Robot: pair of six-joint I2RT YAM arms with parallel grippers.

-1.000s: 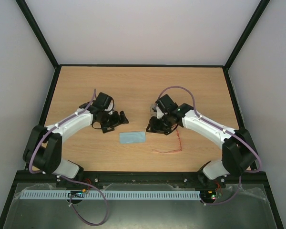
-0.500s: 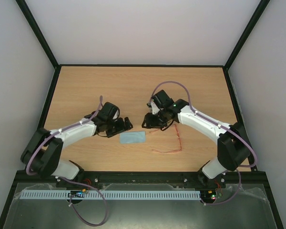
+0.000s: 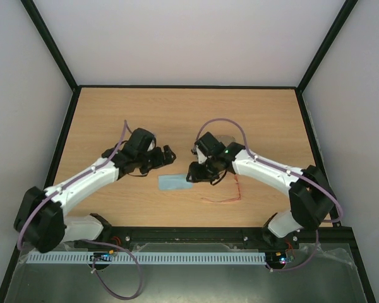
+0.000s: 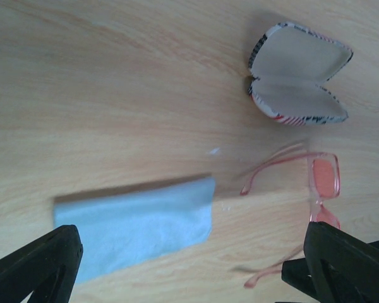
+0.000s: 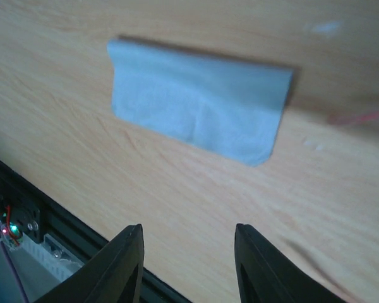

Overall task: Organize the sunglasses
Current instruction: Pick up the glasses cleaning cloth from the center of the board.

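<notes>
"Where is the left arm (image 3: 82, 180)?"
"It bends up from its base and reaches in toward the middle. The right arm (image 3: 265, 167) does the same from the other side."
"What about the left gripper (image 3: 163, 153)?"
"Its fingers (image 4: 31, 265) are spread very wide."
"And the right gripper (image 3: 194, 172)?"
"It tips down low. Its fingers (image 5: 123, 265) are apart too, but not as wide."

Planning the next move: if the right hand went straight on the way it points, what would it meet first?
Probably the cloth, lying ahead of the right hand; depth is unclear, so it could touch bare table first.
</notes>
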